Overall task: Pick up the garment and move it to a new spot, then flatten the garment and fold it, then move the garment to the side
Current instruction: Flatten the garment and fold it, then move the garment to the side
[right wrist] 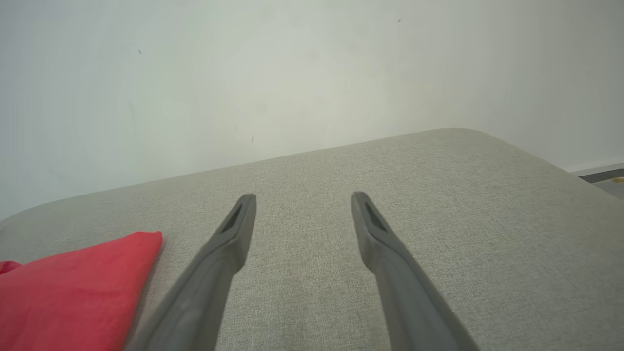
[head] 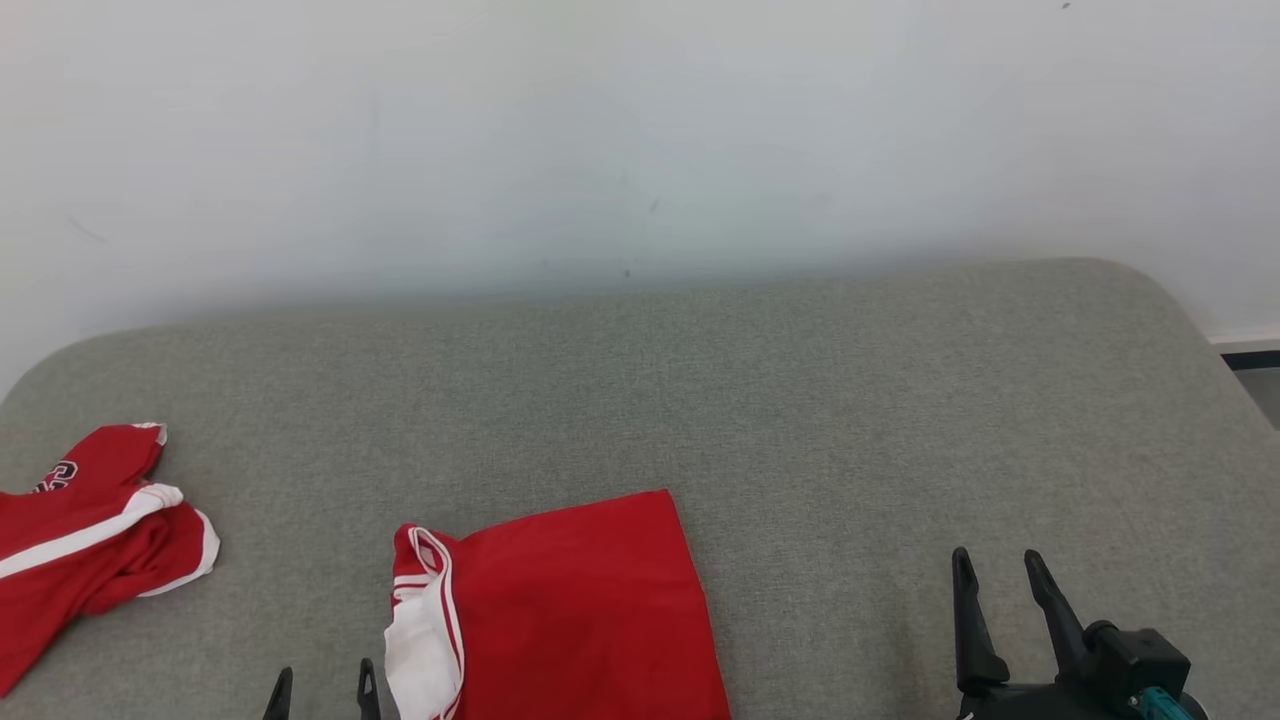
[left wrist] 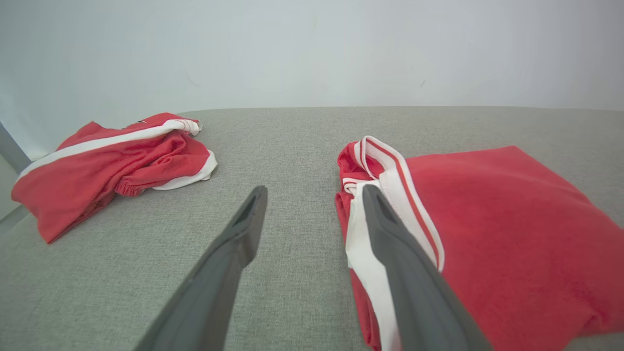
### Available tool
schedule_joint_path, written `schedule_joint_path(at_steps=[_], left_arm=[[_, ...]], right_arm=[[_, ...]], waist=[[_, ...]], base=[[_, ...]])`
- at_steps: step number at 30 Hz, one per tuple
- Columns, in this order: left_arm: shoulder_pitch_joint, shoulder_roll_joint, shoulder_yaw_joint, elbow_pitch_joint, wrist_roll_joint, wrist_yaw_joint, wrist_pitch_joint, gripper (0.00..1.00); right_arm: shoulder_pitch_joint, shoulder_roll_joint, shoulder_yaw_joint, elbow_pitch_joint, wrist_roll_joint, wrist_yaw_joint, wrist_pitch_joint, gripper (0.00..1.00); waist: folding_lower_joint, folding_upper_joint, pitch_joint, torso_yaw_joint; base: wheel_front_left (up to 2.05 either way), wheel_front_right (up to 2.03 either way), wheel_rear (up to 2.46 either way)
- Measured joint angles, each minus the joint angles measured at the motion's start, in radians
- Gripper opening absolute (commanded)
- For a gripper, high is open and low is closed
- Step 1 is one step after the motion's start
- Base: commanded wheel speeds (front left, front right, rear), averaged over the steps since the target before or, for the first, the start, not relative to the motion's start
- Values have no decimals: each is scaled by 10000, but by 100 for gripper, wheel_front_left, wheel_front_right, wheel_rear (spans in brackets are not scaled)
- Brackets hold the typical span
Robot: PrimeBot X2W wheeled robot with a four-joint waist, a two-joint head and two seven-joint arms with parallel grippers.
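Looking down on a pale wall and, below it, a grey fabric-covered bench with rounded far corners. Logging a folded red garment lying flat at the near edge of the bench, a little left of centre, with white striped trim bunching along its left side. Noting a crumpled red garment with white stripes, heaping at the far left of the bench, well apart from the folded one. Seeing the right tool sitting over bare fabric to the right of the folded red garment, fingers spreading wide, gripping nothing. Catching the left tool poking in at the bottom edge just beside the trim, likewise spreading wide and holding nothing. Checking the left wrist view: finding the finger on that view's right overlapping the white trim, not being able to tell whether touching.
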Motion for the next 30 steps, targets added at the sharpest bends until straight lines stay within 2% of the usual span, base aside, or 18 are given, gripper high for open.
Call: schedule_joint_path(at_steps=[30], left_arm=[[7, 0, -290, -255, 44, -134, 0, 100]], right_arm=[[136, 0, 389, -13, 274, 0, -2, 100]], waist=[[0, 0, 202, 164]], base=[[0, 0, 0]])
